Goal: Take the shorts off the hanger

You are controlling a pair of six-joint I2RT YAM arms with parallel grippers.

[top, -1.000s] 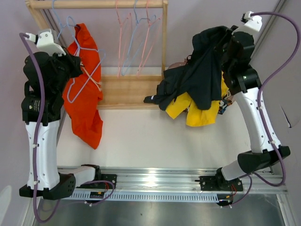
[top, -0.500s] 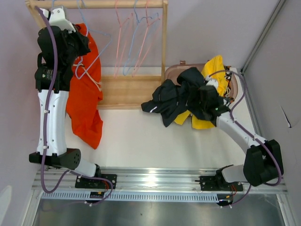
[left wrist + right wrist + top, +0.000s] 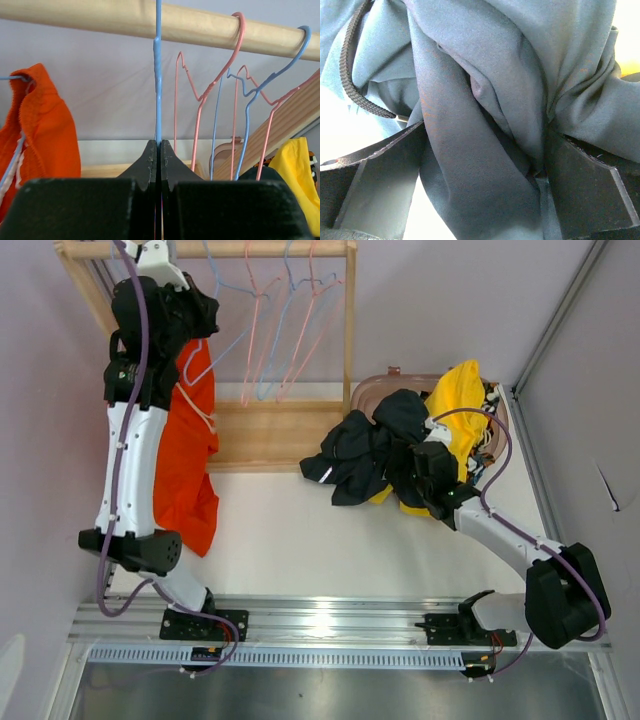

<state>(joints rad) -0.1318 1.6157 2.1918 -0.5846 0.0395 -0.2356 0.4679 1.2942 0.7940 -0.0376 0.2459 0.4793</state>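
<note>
Wire hanger (image 3: 158, 75) (blue) in left gripper (image 3: 159, 146); creased black shorts (image 3: 470, 50) inside right gripper (image 3: 485, 131)

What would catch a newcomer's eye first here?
The orange shorts hanging at the left end of the rack. Then the left gripper, shut on a blue hanger under the rod. On the right is a heap of black shorts and yellow shorts, with black cloth inside the open right gripper.
</note>
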